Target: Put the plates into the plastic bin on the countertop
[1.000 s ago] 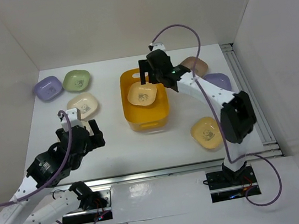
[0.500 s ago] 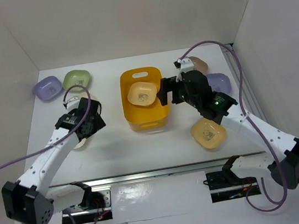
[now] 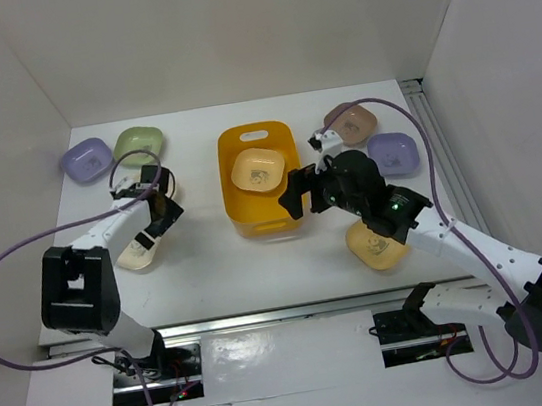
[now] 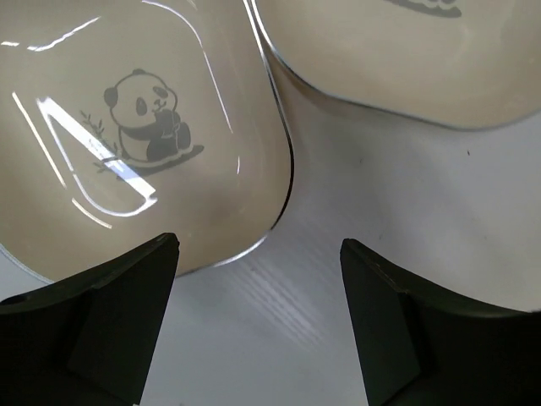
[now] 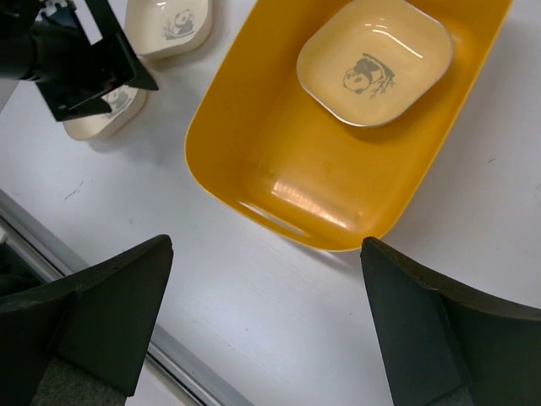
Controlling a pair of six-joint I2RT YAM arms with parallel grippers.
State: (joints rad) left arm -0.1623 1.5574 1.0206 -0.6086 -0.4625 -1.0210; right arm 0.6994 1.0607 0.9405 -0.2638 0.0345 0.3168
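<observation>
Inside yellow-orange bin (image 3: pixel 268 216) lay 1 panda plate (image 3: pixel 257 171); 7 other plates (image 3: pixel 138 145) sat out on counter (image 3: pixel 220 271). L claw (image 4: pixel 258 249) & R claw (image 5: pixel 266 245) both gaped apart, empty. Approx 1/7 done.

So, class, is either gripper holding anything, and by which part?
Nothing is held: the left gripper is open over a cream plate, the right gripper open by the bin.

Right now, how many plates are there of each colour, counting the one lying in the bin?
Lilac plates: 2
Green plate: 1
Brown plate: 1
Cream or pale yellow plates: 4, one of them in the plastic bin
Total: 8
</observation>
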